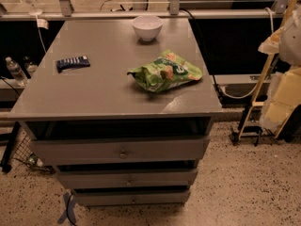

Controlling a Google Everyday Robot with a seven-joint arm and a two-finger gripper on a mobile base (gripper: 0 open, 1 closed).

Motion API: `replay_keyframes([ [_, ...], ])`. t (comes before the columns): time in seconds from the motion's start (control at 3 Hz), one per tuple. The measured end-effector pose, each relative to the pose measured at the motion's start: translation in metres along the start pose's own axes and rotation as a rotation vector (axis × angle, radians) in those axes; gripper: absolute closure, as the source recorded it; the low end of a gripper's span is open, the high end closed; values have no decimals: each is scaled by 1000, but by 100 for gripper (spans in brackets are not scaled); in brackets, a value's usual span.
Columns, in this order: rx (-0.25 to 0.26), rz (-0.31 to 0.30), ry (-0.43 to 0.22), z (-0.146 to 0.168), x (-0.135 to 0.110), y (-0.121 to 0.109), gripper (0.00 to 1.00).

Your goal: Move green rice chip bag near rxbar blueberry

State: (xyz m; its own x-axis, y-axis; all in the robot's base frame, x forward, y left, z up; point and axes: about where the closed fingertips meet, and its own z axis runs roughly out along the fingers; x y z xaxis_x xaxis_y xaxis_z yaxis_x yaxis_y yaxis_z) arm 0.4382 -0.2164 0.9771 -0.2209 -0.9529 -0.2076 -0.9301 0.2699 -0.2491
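While the gripper hangs far right of the bowl, off the grey surface (its grip cannot be told), the crinkled green bag lies front-right of the bowl; the flat navy rxbar, front-left.

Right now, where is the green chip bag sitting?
The green rice chip bag lies right of centre on the table in the camera view, nearer than the white bowl, well right of the rxbar blueberry; the tool is partly in view at the right edge.
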Motion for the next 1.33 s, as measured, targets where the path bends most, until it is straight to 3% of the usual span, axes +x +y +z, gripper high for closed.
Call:
replay_keyframes([
  [0.33, 7, -2, -6, 0, -2, -1, 0],
  [0.67, 22, -27, -80, 16, -22, -16, 0],
  [1.33, 70, -100, -359, 90, -129, -70, 0],
])
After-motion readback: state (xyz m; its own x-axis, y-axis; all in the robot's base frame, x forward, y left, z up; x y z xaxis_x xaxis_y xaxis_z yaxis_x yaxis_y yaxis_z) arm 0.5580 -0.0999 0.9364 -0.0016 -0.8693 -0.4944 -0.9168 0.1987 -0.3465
